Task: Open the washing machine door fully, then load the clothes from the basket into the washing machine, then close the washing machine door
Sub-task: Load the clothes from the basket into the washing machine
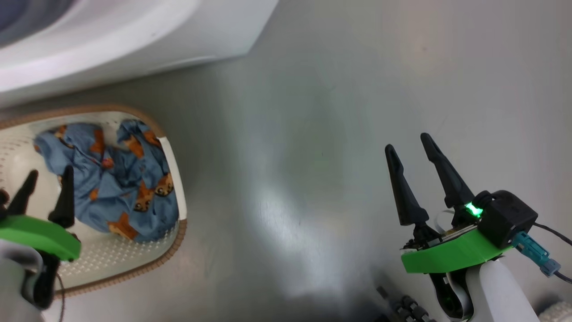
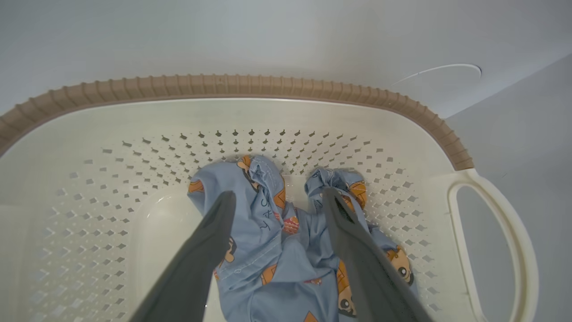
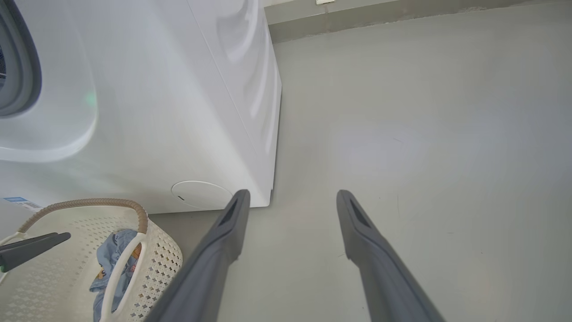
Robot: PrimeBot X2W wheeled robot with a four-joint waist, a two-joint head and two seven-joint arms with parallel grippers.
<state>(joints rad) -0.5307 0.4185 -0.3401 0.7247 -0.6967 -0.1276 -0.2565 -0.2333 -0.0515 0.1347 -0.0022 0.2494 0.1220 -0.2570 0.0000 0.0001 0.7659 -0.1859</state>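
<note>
Clothes point(image 2: 286, 259) in basket point(image 2: 268, 85); loading step. Left gripper point(image 2: 278, 193) hovers above them, fingers released; right gripper point(image 1: 406, 143) released, idle. Next: lower, clench fabric.

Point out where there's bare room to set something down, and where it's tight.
Widest bare patch: the grey floor between the basket, the washing machine and the right gripper. Inside the basket, a strip of its bottom lies bare beside the clothes. Crowded: over the clothes, where the open left gripper hangs.
</note>
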